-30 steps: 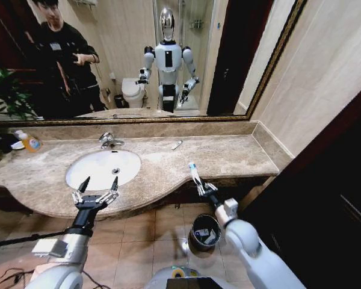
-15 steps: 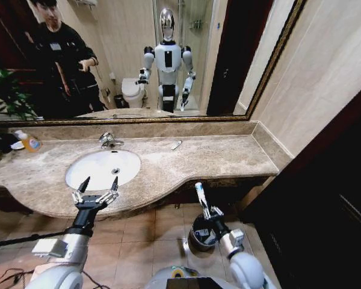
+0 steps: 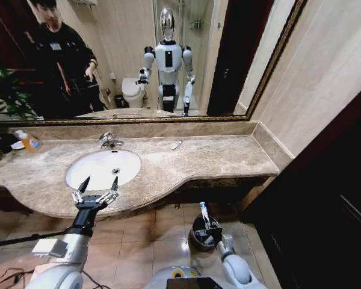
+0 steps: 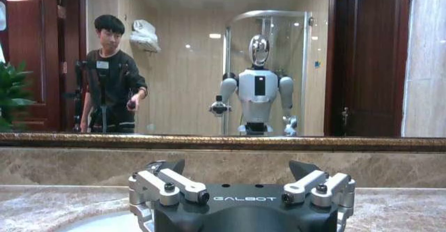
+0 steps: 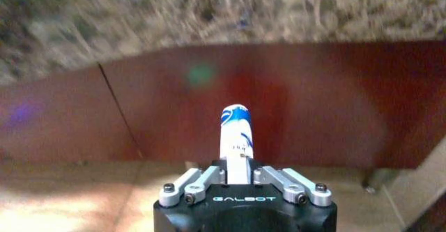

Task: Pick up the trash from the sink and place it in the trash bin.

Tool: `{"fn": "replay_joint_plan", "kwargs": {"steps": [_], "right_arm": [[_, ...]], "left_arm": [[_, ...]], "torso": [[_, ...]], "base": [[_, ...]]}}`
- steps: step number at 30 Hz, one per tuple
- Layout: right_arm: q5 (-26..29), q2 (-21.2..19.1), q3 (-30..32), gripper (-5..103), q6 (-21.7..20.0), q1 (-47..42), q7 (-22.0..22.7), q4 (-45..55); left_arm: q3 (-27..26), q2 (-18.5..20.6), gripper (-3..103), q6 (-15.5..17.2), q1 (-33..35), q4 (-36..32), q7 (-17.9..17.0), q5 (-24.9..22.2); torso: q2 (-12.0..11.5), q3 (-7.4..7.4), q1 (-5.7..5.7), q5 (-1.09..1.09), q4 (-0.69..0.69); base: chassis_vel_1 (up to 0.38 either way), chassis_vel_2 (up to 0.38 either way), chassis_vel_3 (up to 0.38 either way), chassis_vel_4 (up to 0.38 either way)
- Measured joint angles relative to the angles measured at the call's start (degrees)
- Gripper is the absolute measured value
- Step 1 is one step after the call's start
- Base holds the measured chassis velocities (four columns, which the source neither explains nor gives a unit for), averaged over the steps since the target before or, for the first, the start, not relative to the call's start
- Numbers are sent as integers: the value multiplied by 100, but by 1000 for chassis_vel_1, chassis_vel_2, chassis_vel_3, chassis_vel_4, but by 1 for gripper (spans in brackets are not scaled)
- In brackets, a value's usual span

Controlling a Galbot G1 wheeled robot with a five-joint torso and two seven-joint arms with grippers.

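Note:
My right gripper (image 3: 208, 225) is shut on a piece of trash, a slim white tube with blue print (image 3: 203, 210), which stands up out of the fingers (image 5: 235, 132). It hangs low by the floor, just over the round black trash bin (image 3: 195, 236) below the counter's front edge. The white oval sink (image 3: 101, 168) looks bare inside. My left gripper (image 3: 96, 189) hovers open over the sink's near rim, and its spread fingers (image 4: 174, 182) hold nothing.
A chrome faucet (image 3: 108, 140) stands behind the basin, with an orange soap bottle (image 3: 29, 142) at the far left. A small pale item (image 3: 177, 144) lies on the beige marble counter (image 3: 222, 158). A dark cabinet flanks the right.
My right gripper has dropped with the tube from counter-edge height down to just over the bin. The left arm has stayed still.

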Motion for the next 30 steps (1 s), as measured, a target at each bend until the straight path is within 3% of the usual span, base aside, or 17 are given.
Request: {"fn": "replay_joint_plan", "kwargs": {"steps": [10,18,20,21,23,26,30], "right_arm": [[124,33,34,16,212,474,70,-1112],[92,14,14,13,206,510,55,-1184],[76,14,5,18,179,504,50,-1152],[41,25,3,28,171,502,48,-1132],[29,33,2,28,169,502,48,-1119],[-8,67,-2,44,167,508,60,-1083],[-46,89,-6,56,171,505,63,-1055]], "left_arm": [[0,0,100,0,0,0,0,0],[0,0,100,0,0,0,0,0],[0,0,100,0,0,0,0,0],[0,0,100,0,0,0,0,0],[0,0,100,0,0,0,0,0],[0,0,100,0,0,0,0,0],[0,0,100,0,0,0,0,0]], "torso": [[0,0,0,0,0],[0,0,0,0,0],[0,0,0,-1,0],[0,0,0,-1,0],[0,0,0,0,0],[0,0,0,-1,0],[0,0,0,-1,0]], "base": [[0,0,0,0],[0,0,0,0],[0,0,0,0],[0,0,0,0],[0,0,0,0],[0,0,0,0],[0,0,0,0]]}}
